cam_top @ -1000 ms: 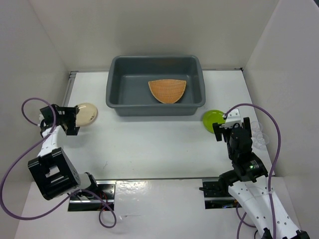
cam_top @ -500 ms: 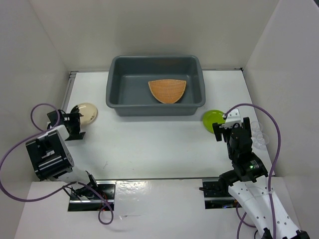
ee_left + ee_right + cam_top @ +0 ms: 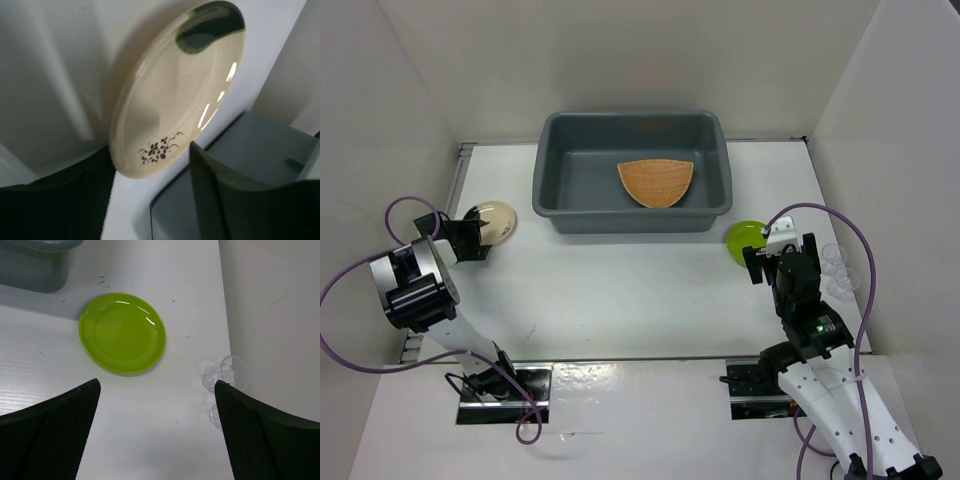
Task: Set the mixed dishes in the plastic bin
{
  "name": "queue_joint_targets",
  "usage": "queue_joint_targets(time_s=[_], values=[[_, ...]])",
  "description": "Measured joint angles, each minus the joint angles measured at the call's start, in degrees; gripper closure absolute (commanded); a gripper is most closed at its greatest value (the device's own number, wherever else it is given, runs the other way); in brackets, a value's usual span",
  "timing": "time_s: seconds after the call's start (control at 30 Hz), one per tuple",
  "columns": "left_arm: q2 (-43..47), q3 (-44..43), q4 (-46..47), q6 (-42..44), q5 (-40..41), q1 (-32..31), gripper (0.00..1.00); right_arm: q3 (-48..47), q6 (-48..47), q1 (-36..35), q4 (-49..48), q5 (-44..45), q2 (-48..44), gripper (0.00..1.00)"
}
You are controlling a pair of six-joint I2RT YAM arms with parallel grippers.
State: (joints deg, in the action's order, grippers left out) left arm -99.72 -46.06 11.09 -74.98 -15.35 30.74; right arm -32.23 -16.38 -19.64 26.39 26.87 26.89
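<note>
Plate (image 3: 185, 95) is straddled at its rim by the left gripper (image 3: 150, 155), jaws apart, arm folded low. Right gripper (image 3: 157, 385) is held raised, spread wide, near green dish (image 3: 122, 332).

The dark-grey plastic bin (image 3: 548, 170) sits at the back of the counter with the orange-brown ribbed plate (image 3: 656, 181) flat inside it. The cream plate (image 3: 180, 95), with a dark floral mark, lies left of the bin. The lime-green dish (image 3: 122, 332) lies off its right front corner, with the clear cups (image 3: 227, 372) near it by the wall.
</note>
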Motion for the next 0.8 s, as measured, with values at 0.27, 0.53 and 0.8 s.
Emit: queue_joint_targets(time_s=[0.27, 0.53, 0.8], values=[[-5.11, -2.08, 1.03, 0.04, -2.51, 0.22, 1.0, 0.0, -0.02, 0.0, 0.02, -0.28, 0.61, 0.01], [-6.47, -6.08, -3.08, 1.31, -2.78, 0.26, 1.0, 0.0, -0.26, 0.0, 0.02, -0.63, 0.63, 0.01], [-0.42, -10.43, -11.76, 0.9, -0.22, -0.15, 1.0, 0.0, -0.66, 0.0, 0.02, -0.74, 0.61, 0.01]])
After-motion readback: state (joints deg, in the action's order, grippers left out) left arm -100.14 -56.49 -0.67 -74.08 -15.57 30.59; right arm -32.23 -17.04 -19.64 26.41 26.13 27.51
